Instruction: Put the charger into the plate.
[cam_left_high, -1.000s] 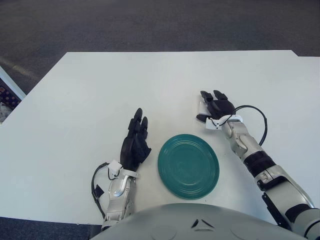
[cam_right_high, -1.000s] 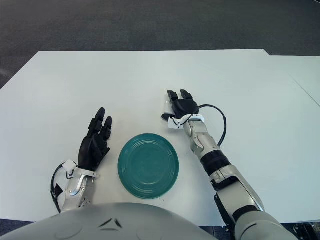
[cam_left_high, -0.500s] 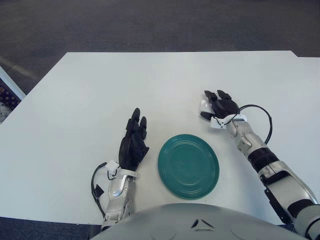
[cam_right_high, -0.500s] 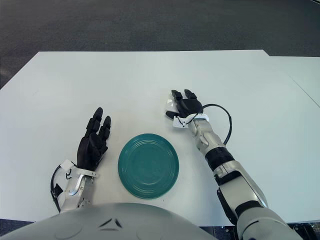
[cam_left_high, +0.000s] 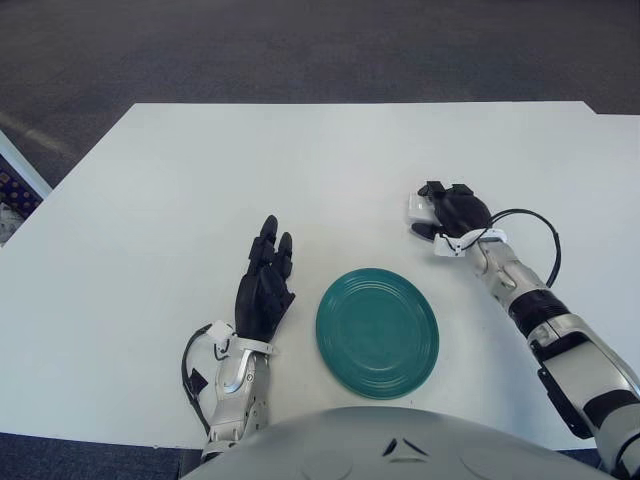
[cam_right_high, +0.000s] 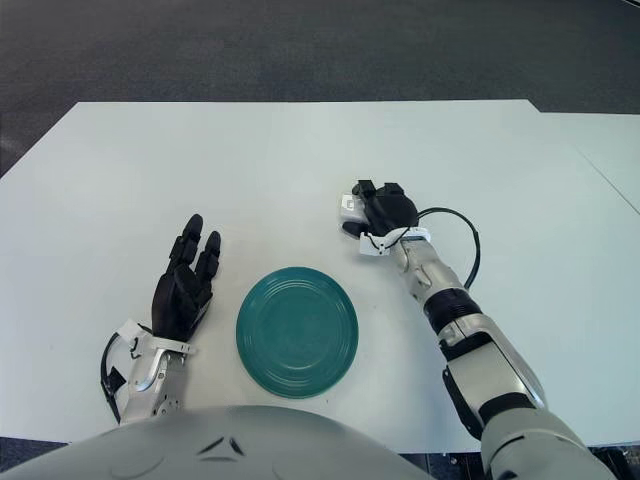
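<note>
Curling over the white charger (cam_left_high: 418, 208), the right hand (cam_left_high: 455, 212) closes its fingers on it on the white bench (cam_left_high: 200, 180), up and right of the green plate (cam_left_high: 377, 331). The left hand (cam_left_high: 264, 288) shows left of the plate, fingers straight, holding nothing.

One white table (cam_left_high: 180, 190) stood in view, and on it lay one green plate (cam_left_high: 377, 332). There was one white charger (cam_left_high: 417, 208), as far as could be made out, since most of it was covered by black fingers. Two robot hands showed: one left hand (cam_left_high: 264, 288) beside the plate's left edge, and one right hand (cam_left_high: 455, 212) over the charger. One black cable (cam_left_high: 540, 240) looped at each wrist.
</note>
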